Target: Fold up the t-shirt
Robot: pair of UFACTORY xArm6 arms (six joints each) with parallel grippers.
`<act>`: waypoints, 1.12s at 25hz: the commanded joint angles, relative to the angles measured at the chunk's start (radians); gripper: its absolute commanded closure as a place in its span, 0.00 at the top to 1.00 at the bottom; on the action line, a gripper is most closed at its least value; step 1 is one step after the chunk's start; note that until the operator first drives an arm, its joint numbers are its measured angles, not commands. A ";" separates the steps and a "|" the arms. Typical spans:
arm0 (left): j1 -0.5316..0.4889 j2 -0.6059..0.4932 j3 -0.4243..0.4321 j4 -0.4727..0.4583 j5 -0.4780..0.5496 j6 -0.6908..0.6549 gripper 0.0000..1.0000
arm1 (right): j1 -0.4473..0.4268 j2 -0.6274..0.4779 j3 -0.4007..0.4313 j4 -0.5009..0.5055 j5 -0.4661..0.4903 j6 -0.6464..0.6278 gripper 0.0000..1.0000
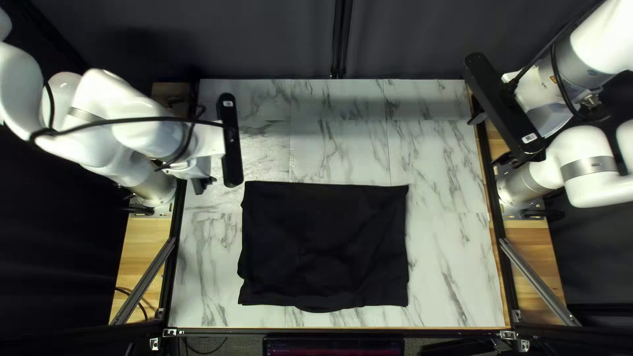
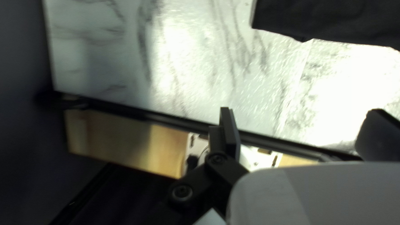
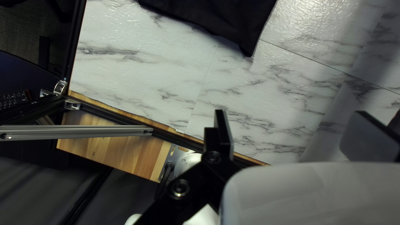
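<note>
1 black t-shirt (image 1: 323,244) — flat on 1 marbled bench (image 1: 455,264), toward its near edge | 2 released — left gripper (image 1: 202,150), right gripper (image 1: 490,140) | dark curtain (image 1: 264,39) behind

Top left view: white, grey-veined marble-look tabletop (image 1: 448,264) brightly lit; flat black cloth t-shirt (image 1: 323,244) dark, creases faint; dark grey fabric curtain (image 1: 409,39) dim. Left wrist view: strong white glare washes out veining in broad patches. Right wrist view: milder sheen, soft shadow along t-shirt's edge.
</note>
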 commanded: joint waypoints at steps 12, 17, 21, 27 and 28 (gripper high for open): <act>0.085 0.174 0.054 -0.094 -0.205 -0.034 1.00 | 0.000 0.000 0.000 0.000 0.000 0.000 1.00; 0.105 0.176 0.199 -0.161 -0.471 -0.011 1.00 | 0.000 0.000 0.000 0.000 0.000 0.000 1.00; 0.133 0.281 0.256 -0.220 -0.689 0.002 1.00 | 0.000 0.000 0.000 0.000 0.000 0.000 1.00; 0.132 0.372 0.252 -0.213 -0.762 -0.071 1.00 | 0.000 0.000 0.000 0.000 0.000 0.000 1.00; 0.132 0.372 0.252 -0.213 -0.762 -0.071 1.00 | 0.000 0.000 0.000 0.000 0.000 0.000 1.00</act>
